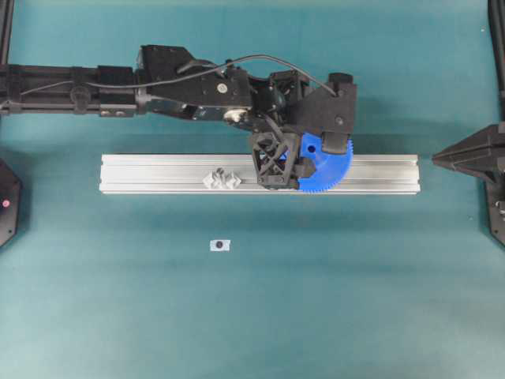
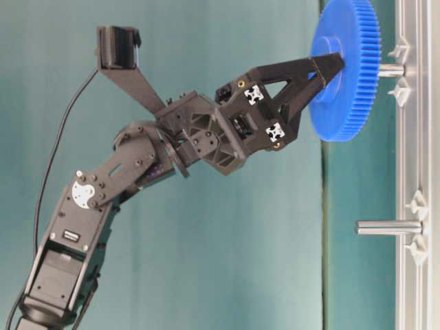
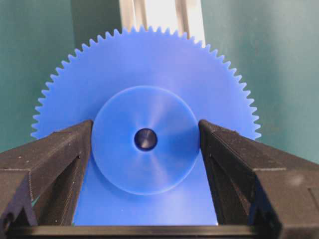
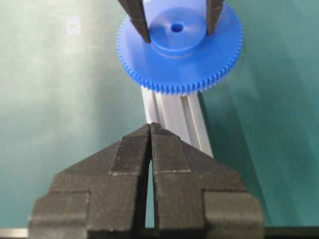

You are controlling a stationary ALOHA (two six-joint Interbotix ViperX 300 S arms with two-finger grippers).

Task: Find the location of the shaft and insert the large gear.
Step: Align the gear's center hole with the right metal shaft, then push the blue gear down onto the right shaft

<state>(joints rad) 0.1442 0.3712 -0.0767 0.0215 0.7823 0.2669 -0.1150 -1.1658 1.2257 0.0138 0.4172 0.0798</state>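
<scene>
The left gripper has its 2 black fingers spread wide around the raised hub of the large gear, 1 finger pressed to each side, so the bright blue toothed disc is pinched by its hub. The right gripper rests well apart at the edge of the work area with its fingers pressed together and nothing between them.

In the table-level view the gear is held flat-on over a long aluminium rail, and the shaft, a short grey pin between 2 clear plastic mounts, points straight at its far face. The pin's tip appears to reach the gear; how far it has entered cannot be seen. A second, look-alike pin further along the rail is bare. A small white tag lies on the teal table.

The shaft seems found and the gear lined up. Likely left: push the gear fully home, then let go.
</scene>
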